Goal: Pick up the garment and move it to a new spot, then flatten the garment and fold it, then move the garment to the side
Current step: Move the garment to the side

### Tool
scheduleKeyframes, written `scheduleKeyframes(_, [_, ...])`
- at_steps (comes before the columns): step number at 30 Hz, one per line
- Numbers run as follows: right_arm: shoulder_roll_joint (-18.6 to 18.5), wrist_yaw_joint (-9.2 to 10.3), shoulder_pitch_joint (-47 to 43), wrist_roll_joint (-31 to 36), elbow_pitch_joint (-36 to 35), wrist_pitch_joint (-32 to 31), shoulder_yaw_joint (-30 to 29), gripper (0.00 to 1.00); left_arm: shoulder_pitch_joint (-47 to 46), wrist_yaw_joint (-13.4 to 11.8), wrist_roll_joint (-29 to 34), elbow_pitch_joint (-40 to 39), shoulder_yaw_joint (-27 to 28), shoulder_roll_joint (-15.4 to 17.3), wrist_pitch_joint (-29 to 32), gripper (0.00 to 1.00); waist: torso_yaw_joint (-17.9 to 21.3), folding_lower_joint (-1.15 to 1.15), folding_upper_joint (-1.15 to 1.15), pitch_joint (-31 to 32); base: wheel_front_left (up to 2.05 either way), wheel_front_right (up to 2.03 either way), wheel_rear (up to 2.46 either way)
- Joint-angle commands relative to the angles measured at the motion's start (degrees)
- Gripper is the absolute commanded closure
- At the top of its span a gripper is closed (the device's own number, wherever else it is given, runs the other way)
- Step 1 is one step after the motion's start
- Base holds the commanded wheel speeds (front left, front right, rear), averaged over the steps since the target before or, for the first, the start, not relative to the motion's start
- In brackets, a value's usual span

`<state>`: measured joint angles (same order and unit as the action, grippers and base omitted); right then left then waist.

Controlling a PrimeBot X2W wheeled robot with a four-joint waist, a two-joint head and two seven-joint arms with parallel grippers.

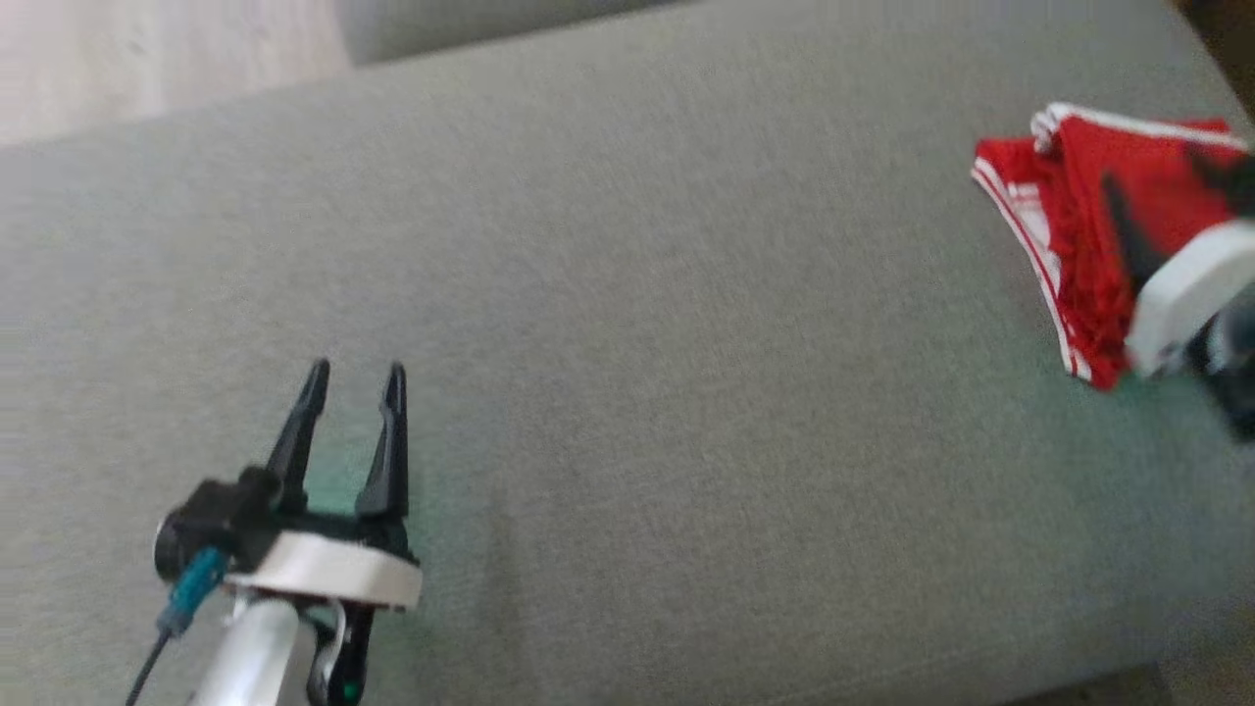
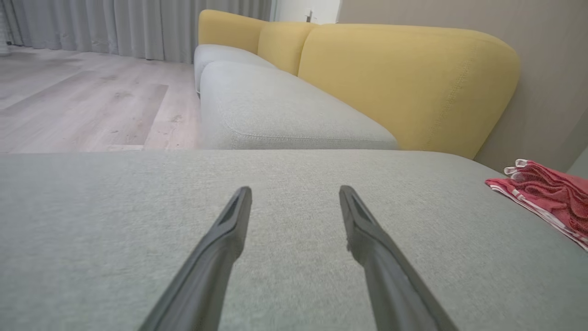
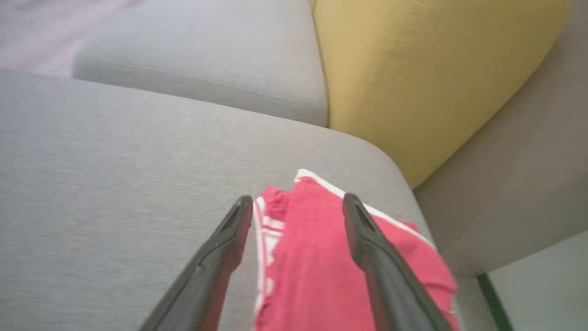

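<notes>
The garment (image 1: 1079, 206) is red with white stripes along its edges and lies folded and bunched at the far right end of the grey cushion (image 1: 637, 343). My right gripper (image 1: 1149, 167) is over it, open, with its fingers spread above the cloth and nothing held. In the right wrist view the garment (image 3: 312, 257) lies between and below the right gripper (image 3: 297, 198). My left gripper (image 1: 357, 370) stands open over bare cushion at the lower left, far from the cloth. The left wrist view has the left gripper (image 2: 295, 191) empty and the garment (image 2: 546, 193) at its right edge.
A yellow backrest (image 2: 404, 78) rises behind the cushion, beside a second grey seat (image 2: 275, 110). Wooden floor (image 2: 82, 101) and grey curtains (image 2: 115, 27) lie past the cushion's far edge. The cushion's rounded corner (image 3: 390, 170) is just beyond the garment.
</notes>
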<state>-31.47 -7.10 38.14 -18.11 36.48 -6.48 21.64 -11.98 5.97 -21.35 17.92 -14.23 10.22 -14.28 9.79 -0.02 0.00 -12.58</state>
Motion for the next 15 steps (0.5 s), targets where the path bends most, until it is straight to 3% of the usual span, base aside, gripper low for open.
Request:
scheduleKeyframes(1, [1.6, -0.39, -3.7, -1.3, -3.8, 2.3, -1.3, 0.0, 0.3, -0.5, -0.4, -1.2, 2.7, 0.6, -0.6, 0.0, -4.1, 0.02, 0.0, 6.1, 0.0, 0.0, 0.0])
scheduleKeyframes(6, [9.6, -0.39, -14.9, -3.1, -11.2, 8.2, -6.8, 0.0, 3.9, -1.3, -0.7, -0.9, 4.2, 0.4, -0.7, 0.0, -7.2, 0.02, 0.0, 10.2, 0.0, 0.0, 0.0])
scheduleKeyframes(10, [15.6, -0.39, -23.3, -0.6, -15.6, 11.8, -10.9, 0.0, 6.1, -1.5, -0.4, -0.3, 5.0, 0.8, -0.7, 0.0, -9.1, 0.02, 0.0, 12.1, 0.0, 0.0, 0.0])
scheduleKeyframes(15, [19.2, -0.39, -28.7, 4.0, -18.7, 13.8, -13.6, 0.0, 7.8, -1.9, -0.1, -0.3, 6.1, 1.0, -0.7, 0.0, -10.0, 0.02, 0.0, 12.9, 0.0, 0.0, 0.0])
